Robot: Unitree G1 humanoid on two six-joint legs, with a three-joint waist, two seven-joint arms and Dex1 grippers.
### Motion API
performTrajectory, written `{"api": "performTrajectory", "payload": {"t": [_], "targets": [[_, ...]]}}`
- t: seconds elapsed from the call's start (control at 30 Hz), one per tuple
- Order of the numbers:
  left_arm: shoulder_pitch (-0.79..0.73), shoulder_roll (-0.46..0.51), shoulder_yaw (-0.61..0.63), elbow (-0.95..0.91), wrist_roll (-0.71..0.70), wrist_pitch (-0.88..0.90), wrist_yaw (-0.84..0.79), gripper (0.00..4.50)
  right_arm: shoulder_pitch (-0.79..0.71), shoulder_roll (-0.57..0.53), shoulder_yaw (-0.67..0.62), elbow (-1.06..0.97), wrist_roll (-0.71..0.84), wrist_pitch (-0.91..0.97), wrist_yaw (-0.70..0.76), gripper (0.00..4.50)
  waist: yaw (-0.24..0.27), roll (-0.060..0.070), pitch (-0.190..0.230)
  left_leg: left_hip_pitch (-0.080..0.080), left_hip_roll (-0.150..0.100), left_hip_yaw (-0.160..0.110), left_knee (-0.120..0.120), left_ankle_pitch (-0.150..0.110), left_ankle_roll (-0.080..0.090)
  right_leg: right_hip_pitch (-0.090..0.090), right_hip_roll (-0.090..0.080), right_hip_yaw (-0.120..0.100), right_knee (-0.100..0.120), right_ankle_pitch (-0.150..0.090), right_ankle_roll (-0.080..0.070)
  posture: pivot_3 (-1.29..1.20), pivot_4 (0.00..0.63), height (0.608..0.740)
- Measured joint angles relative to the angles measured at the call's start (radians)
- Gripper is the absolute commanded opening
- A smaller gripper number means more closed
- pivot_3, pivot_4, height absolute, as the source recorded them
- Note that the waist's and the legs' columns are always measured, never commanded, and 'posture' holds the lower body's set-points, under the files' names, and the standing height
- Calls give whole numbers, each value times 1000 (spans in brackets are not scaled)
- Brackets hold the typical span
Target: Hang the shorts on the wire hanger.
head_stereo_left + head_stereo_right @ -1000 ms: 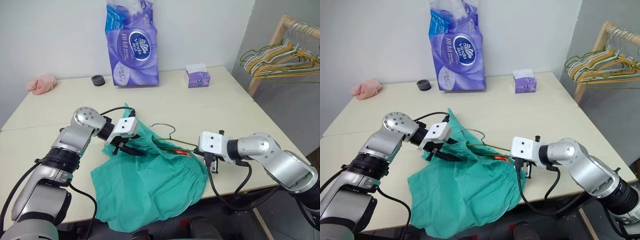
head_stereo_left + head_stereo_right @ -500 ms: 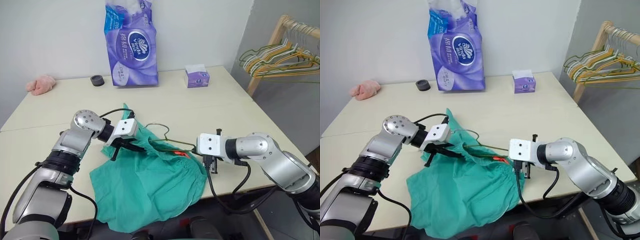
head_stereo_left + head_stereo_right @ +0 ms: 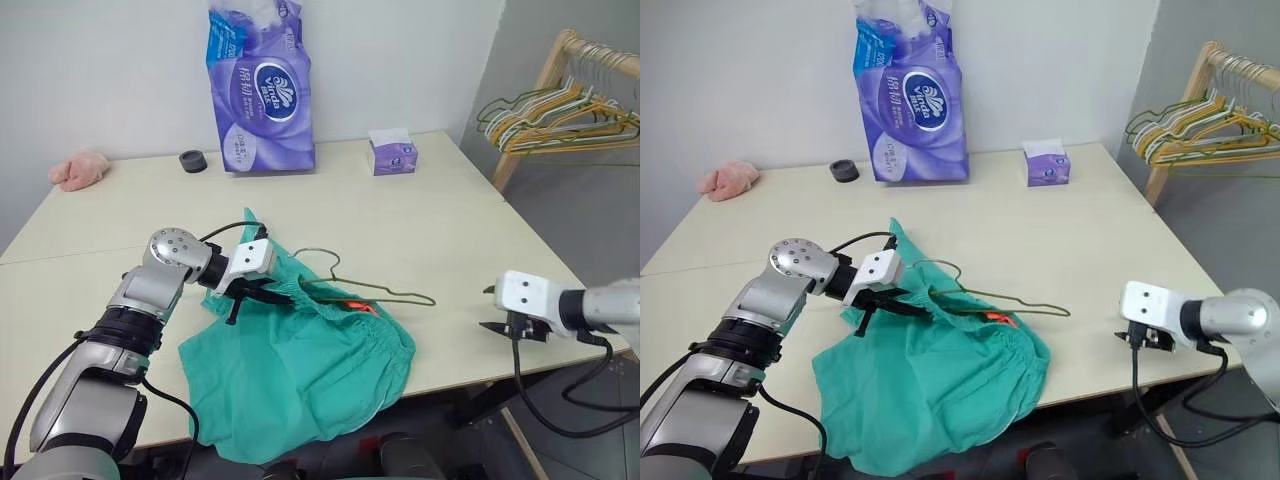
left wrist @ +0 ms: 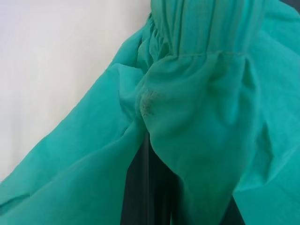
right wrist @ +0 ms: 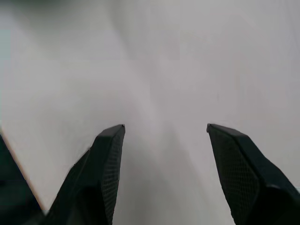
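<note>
Shorts [image 3: 300, 370]: R end effector [image 3: 490, 318] now clear.

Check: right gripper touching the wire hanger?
Apart. Left eye view shows the right gripper open near the table edge, bare tabletop between it and the wire hanger.

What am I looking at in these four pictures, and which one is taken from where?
A two-armed humanoid robot works at a table. Two pictures come from its head, looking down over its arms; the other two come from a camera on each wrist. The left pincer is shut on the shorts, teal fabric that crowds its wrist picture. The right pincer is open and holds nothing, off at the table's right edge. The wire hanger lies partly tucked into the shorts' waistband. Farther back sit a purple tissue pack, a small tissue box, a black cap and a pink cloth. More hangers hang on a rack.
</note>
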Motion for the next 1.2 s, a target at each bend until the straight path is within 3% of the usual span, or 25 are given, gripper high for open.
{"api": "performTrajectory", "payload": {"t": [0.13, 0.33, 0.47, 0.9, 1.1, 1.2], "targets": [[-16, 1, 12, 34, 1, -3, 12, 0, 112, 175, -31, -143, 157, 160, -62, 2993, -1, 0, 0, 0, 0, 0, 0, 0, 0, 0, 0, 1, 1, 0, 0, -269, 47, 740], [-25, 1, 15, 41, 3, -3, 13, 0, 129, 272, -42, -233, 261, 358, -181, 2993, 4, 0, 0, 0, 0, -1, 0, 0, 0, 0, 0, 1, 1, 0, 0, -267, 47, 740], [-25, 1, 15, 41, 3, -3, 13, 0, 132, 426, -12, -279, 333, 495, -306, 2993, 2, -1, 0, 0, 0, 0, 0, 0, 0, 0, 1, 1, 1, 0, 0, -265, 45, 740], [-26, 1, 16, 39, 3, -2, 22, 0, 80, 521, 44, -303, 463, 650, -411, 2993, 3, 0, 0, 0, 0, -1, 0, 0, 0, 0, 0, 1, 1, 0, 0, -250, 37, 740], [-25, 1, 17, 39, 3, -2, 31, 0, 77, 516, 38, -305, 499, 705, -451, 4456, 3, -1, 0, 0, 0, -1, 0, 0, 0, -1, 0, 1, 1, 0, 0, -250, 31, 740], [-25, 1, 17, 38, 3, -2, 32, 0, 60, 538, 71, -297, 490, 719, -502, 4456, 1, -1, -1, 0, 0, -1, 0, 0, 0, -1, 0, 1, 1, 0, 0, -247, 31, 740]]}}
